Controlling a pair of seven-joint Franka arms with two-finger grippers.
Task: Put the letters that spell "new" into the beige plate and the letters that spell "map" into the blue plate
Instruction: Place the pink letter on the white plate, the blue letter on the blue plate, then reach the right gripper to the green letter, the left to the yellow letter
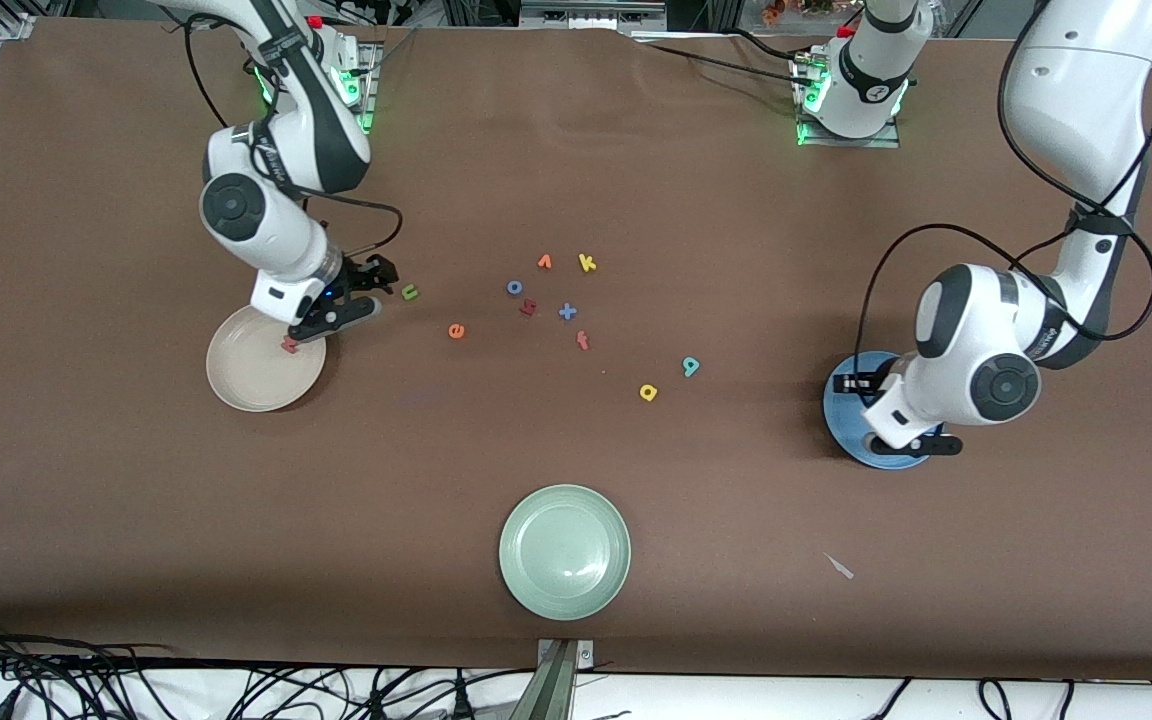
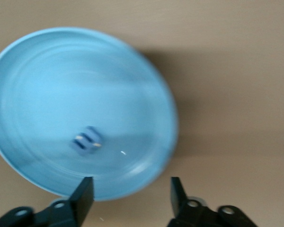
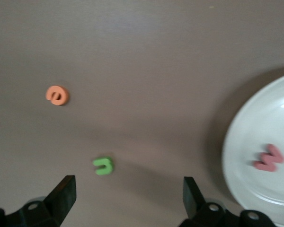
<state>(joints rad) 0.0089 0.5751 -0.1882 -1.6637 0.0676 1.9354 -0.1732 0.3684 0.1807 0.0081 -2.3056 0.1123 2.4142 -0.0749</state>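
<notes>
The beige plate (image 1: 256, 380) lies toward the right arm's end, with the pinkish-red w (image 1: 289, 344) in it near its rim. My right gripper (image 1: 341, 315) hangs open and empty over the table beside that plate. In its wrist view, the green n (image 3: 103, 166) and orange e (image 3: 57, 95) lie on the table. The w (image 3: 269, 158) rests in the plate (image 3: 246, 142). The blue plate (image 1: 841, 415) sits under my left gripper (image 1: 911, 447), which is open and empty above the rim. The blue m (image 2: 87, 141) lies inside the plate (image 2: 47, 71). The yellow a (image 1: 648, 392) and teal p (image 1: 691, 366) lie mid-table.
A pale green plate (image 1: 564, 550) sits near the front edge. Mid-table lie an orange v (image 1: 544, 262), a yellow k (image 1: 587, 263), a blue o (image 1: 514, 287), a dark red letter (image 1: 528, 307), a blue x (image 1: 567, 312) and a red letter (image 1: 582, 340).
</notes>
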